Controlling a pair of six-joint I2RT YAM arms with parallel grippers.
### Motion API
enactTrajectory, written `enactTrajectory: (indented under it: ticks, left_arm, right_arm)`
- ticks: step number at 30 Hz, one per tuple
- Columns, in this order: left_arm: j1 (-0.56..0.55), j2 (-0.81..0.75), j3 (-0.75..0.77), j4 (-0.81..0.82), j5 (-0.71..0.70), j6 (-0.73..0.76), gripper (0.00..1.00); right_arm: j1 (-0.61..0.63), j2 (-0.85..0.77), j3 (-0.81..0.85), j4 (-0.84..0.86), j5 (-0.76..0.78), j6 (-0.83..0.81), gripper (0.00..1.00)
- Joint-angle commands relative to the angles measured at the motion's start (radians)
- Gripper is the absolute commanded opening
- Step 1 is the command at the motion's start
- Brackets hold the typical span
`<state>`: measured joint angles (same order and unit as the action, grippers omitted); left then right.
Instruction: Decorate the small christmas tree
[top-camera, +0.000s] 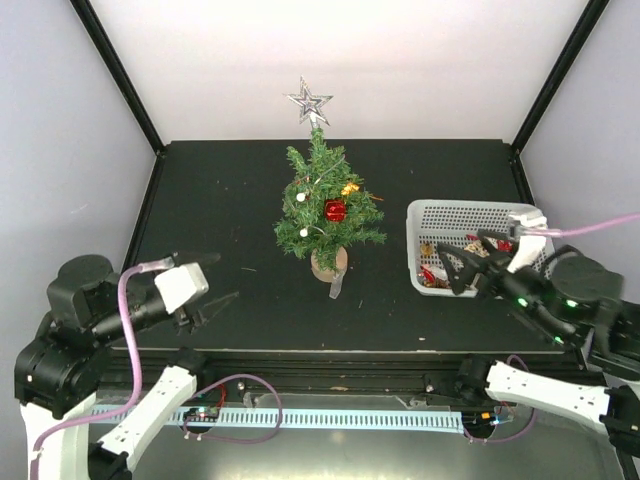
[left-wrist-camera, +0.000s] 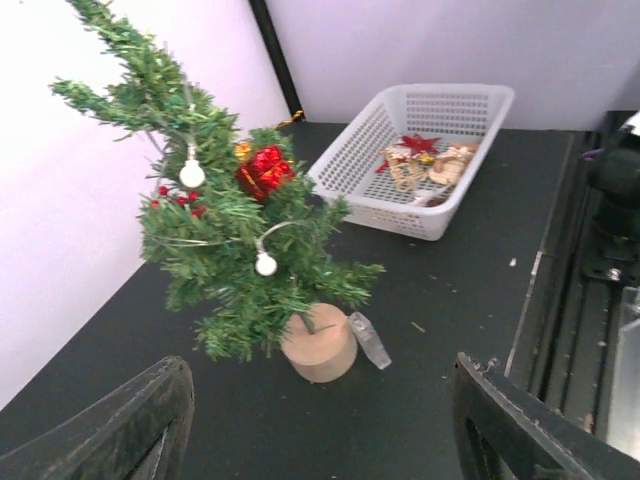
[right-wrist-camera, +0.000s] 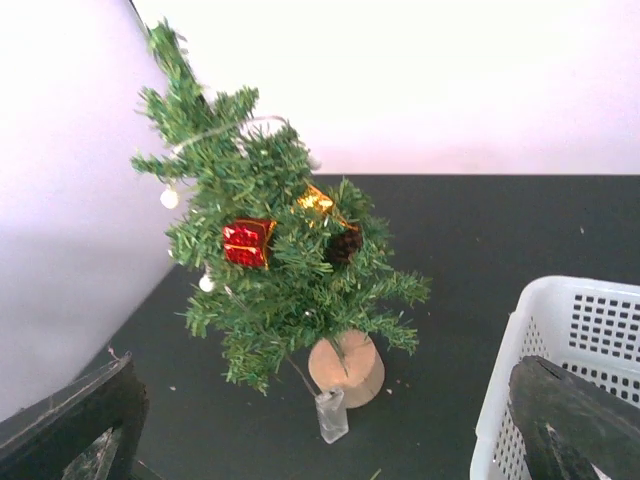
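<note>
Tree (top-camera: 326, 205) upright, star (top-camera: 308, 101) topmost, trunk vertical

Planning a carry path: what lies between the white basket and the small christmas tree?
Only bare table separates basket and small christmas tree, clearest in the top external view.

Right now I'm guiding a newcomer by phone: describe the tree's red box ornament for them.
Find the small christmas tree mid-table, left of the white basket. Halfway up hangs the red ornament: a shiny foil box, unlike the round white bulbs and tiny red berries nearby.
</note>
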<state>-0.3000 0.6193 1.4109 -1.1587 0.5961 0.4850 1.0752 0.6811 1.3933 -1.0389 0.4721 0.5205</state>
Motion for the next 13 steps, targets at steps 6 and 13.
enactTrajectory:
  ticks: [6,13]
  left_arm:
    - [0.018,-0.084,-0.005,-0.117,0.126,0.004,0.72]
    - [0.049,-0.094,0.003,-0.115,0.177,-0.013,0.73]
  right_arm:
    - [-0.005,-0.16,-0.043,-0.006,-0.047,-0.065,0.99]
    - [-0.005,-0.163,-0.079,-0.009,-0.057,-0.062,0.99]
